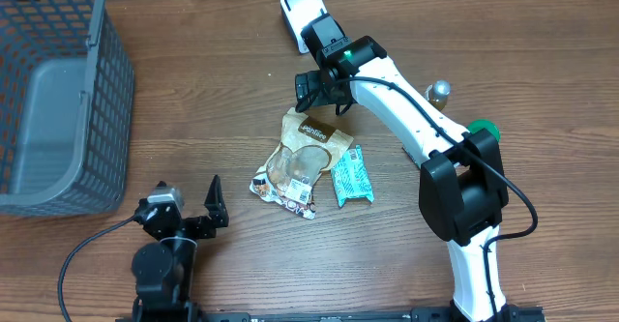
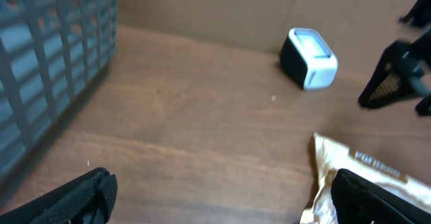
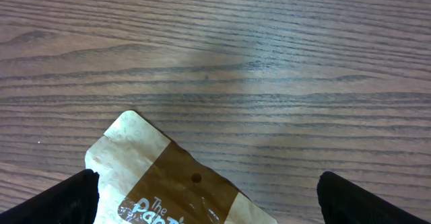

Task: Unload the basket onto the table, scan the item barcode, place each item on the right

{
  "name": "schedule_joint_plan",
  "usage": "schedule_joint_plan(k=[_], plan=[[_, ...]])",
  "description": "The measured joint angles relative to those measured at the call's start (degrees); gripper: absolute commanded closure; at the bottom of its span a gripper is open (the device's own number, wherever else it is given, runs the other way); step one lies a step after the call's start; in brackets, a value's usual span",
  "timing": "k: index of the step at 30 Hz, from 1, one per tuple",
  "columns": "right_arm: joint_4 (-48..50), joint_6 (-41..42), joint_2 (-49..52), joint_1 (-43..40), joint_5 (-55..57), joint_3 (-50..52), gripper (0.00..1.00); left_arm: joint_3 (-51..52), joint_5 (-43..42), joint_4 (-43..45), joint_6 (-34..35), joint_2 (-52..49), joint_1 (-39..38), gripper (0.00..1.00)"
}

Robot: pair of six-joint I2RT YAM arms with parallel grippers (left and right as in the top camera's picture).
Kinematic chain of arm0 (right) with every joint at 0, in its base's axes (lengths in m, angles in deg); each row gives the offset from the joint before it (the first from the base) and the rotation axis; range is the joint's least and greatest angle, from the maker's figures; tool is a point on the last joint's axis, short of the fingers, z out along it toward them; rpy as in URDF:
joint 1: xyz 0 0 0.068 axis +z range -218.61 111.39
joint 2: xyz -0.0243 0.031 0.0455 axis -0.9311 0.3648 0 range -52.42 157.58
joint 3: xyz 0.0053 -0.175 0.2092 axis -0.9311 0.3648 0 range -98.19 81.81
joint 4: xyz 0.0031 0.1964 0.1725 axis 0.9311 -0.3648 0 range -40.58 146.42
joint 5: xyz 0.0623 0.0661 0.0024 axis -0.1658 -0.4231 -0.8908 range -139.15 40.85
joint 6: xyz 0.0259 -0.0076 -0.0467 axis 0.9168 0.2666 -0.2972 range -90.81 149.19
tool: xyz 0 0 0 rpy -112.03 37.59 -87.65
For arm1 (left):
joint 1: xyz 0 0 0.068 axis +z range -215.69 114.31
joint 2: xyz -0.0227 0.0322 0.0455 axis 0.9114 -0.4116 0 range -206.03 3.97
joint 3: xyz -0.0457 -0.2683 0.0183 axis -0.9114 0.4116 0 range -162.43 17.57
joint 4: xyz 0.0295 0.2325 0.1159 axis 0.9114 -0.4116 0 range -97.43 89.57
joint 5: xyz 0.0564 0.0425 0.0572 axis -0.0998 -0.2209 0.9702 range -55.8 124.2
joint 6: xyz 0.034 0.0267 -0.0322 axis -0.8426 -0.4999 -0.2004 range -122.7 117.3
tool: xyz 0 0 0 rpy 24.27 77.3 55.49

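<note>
A tan and brown snack pouch [image 1: 300, 156] lies flat mid-table, with a teal bar wrapper [image 1: 352, 175] beside it on the right. The white and black barcode scanner [image 1: 302, 11] stands at the far edge and also shows as a scanner [image 2: 310, 57] in the left wrist view. My right gripper [image 1: 319, 88] hovers open over the pouch's top end; the pouch [image 3: 168, 183] fills the lower part of its view, between the spread fingers of that gripper [image 3: 214, 204]. My left gripper [image 1: 187, 208] is open near the front left, empty [image 2: 219, 204], with the pouch's corner [image 2: 357, 160] by its right finger.
A grey mesh basket [image 1: 58, 100] fills the far left, seen as a basket wall [image 2: 47, 69] from the left wrist. A small metallic object [image 1: 440, 92] and a green object [image 1: 481, 129] sit at the right, next to the right arm.
</note>
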Motion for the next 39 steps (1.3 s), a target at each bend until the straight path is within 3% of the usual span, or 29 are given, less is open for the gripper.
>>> schedule_joint_plan(k=[8, 39], plan=[[0.0, 0.0, 0.0, 0.0, 0.0, 0.0, 0.00, 0.0, 0.0, 0.0, 0.0, 6.3, 0.0, 0.00], [0.0, 0.0, 0.0, 0.0, 0.0, 0.0, 0.00, 0.0, 0.0, 0.0, 0.0, 6.3, 0.0, 0.01]])
